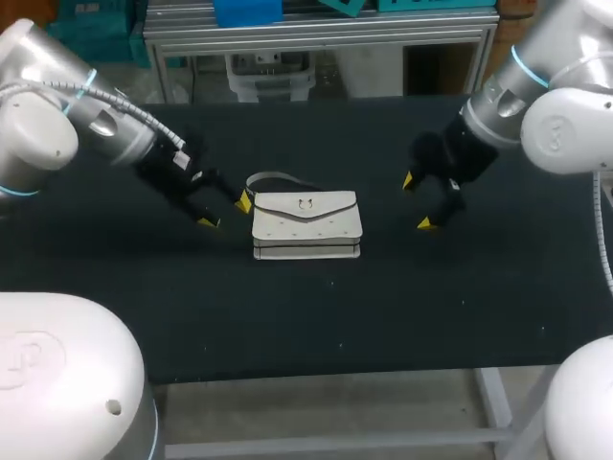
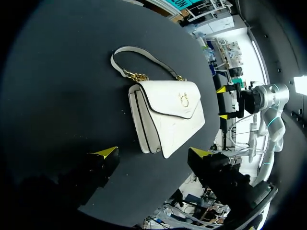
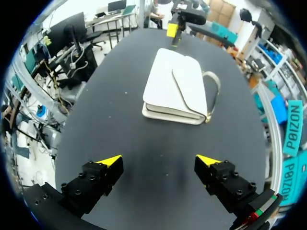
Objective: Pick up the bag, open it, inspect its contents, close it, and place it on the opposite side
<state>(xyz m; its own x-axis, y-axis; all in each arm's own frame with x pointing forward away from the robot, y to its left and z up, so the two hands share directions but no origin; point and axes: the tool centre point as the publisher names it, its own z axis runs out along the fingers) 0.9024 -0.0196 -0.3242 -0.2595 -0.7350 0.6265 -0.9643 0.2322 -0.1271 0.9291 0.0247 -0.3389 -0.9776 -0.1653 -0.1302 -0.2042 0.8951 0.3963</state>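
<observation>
The white bag (image 1: 306,225) lies flat and closed, flap up, at the middle of the table (image 1: 402,307), its long axis running side to side between my two arms. My left jaws, wide and empty, sit just beside its left end, where the strap (image 1: 263,178) loops. My right jaws, equally wide and empty, stand farther off its right end, with nothing in between.

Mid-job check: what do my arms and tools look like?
The left arm and right arm are rounded white and silver shells with thin teal rings at the joints. A grey ribbed cable runs along the left arm. The left tool and right tool are black and blocky, tipped bright yellow.
</observation>
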